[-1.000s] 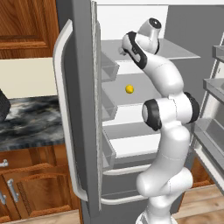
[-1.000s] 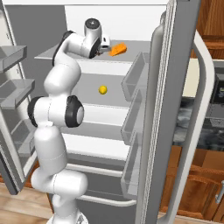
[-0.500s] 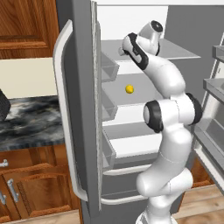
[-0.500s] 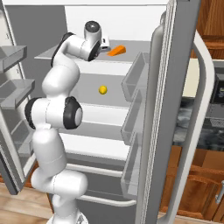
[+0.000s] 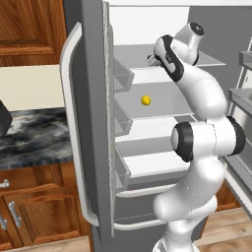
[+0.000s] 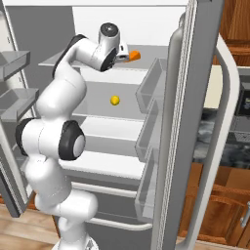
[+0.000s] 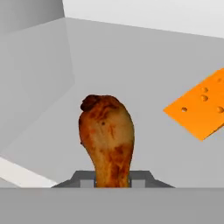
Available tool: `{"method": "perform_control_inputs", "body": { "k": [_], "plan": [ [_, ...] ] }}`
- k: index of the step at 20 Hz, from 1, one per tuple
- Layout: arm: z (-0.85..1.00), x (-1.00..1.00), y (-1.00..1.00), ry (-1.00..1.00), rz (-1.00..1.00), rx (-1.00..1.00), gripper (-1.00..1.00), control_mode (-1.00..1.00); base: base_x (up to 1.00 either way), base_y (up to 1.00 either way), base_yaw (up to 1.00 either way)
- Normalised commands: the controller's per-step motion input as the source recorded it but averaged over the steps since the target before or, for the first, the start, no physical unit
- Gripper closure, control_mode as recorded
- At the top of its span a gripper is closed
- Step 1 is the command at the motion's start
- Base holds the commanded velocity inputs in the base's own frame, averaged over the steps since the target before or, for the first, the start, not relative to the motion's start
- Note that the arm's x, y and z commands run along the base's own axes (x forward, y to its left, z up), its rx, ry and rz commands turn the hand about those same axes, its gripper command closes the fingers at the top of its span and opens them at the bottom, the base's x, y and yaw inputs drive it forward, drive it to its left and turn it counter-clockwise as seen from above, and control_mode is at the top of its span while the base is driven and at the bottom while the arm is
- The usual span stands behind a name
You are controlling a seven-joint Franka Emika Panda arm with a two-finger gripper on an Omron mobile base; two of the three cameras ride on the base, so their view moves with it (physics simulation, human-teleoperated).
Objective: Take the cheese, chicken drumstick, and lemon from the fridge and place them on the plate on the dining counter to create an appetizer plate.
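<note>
On the top fridge shelf (image 6: 93,61), gripper (image 7: 113,180) clenched on drumstick (image 7: 107,135); cheese (image 7: 202,109) at three o'clock, lemon (image 5: 145,100) untouched, nothing plated.

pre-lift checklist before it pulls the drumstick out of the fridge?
1. Tool shut on the chicken drumstick: ok, its thin end sits between the fingers in the hand view.
2. Drumstick clear of the cheese: ok, a gap shows between them.
3. Lemon out of the way: ok, it lies on the shelf below.
4. Fridge doors open for withdrawal: ok, both stand wide.
5. Grip firm enough for the lift: cannot tell.
6. Plate ready on the dining counter: cannot tell.
</note>
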Motion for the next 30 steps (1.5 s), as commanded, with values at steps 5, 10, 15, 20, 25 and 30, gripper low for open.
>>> {"method": "perform_control_inputs", "body": {
  "k": [5,10,15,20,25,30],
  "plan": [
    [-0.22,-1.00,0.00,-0.17,0.00,-0.01,1.00,-1.00,0.00,0.00,0.00],
    [0.16,-0.83,-0.01,-0.09,0.00,0.00,1.00,-1.00,0.00,0.00,0.00],
    [0.15,-0.86,-0.01,-0.04,-0.01,-0.01,1.00,-1.00,0.00,0.00,0.00],
    [0.00,-0.20,-0.01,0.00,0.00,0.00,1.00,1.00,-0.80,-0.03,-0.02],
    [0.00,0.00,0.00,0.00,0.00,0.00,1.00,1.00,-1.00,-0.11,-0.05],
    [0.00,0.00,0.00,0.00,0.00,0.00,1.00,1.00,-1.00,-0.25,-0.03]
  ]
}}
